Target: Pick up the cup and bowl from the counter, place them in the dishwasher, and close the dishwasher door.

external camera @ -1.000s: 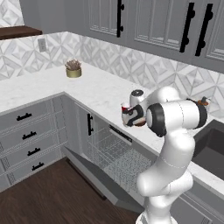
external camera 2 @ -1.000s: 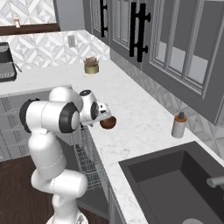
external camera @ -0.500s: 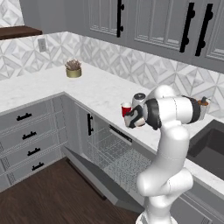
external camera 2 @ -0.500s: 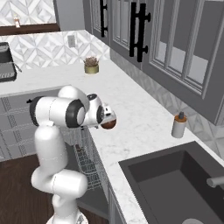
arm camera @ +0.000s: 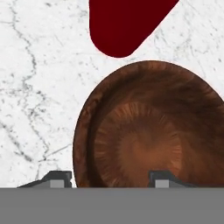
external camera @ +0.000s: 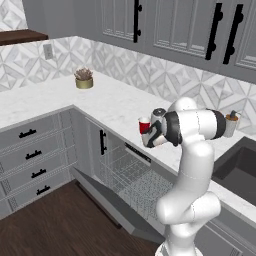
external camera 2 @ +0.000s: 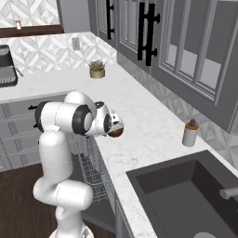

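At the front edge of the counter (external camera: 112,102), above the open dishwasher (external camera: 131,176), the gripper (arm camera: 104,178) hangs straight over the bowl (arm camera: 151,129). Its fingertips (arm camera: 57,178) stand spread, one outside the bowl's rim and one over its hollow, so they straddle the wall without closing on anything.

The bowl sits on the marble with the cup (external camera: 144,124) just beside it, upright near the counter's lip. Neither has gone into the rack yet, and the dishwasher door (external camera: 112,202) lies dropped down.

I judge the step in hand to be the first pickup, aimed at the bowl. The next move seems to call for lowering until the rim sits between the tips, then pinching and lifting clear without knocking the cup.

The count: one cup, one bowl, one soap dispenser (external camera 2: 189,133) by the sink (external camera 2: 186,195), one potted plant (external camera: 83,78) near the corner.
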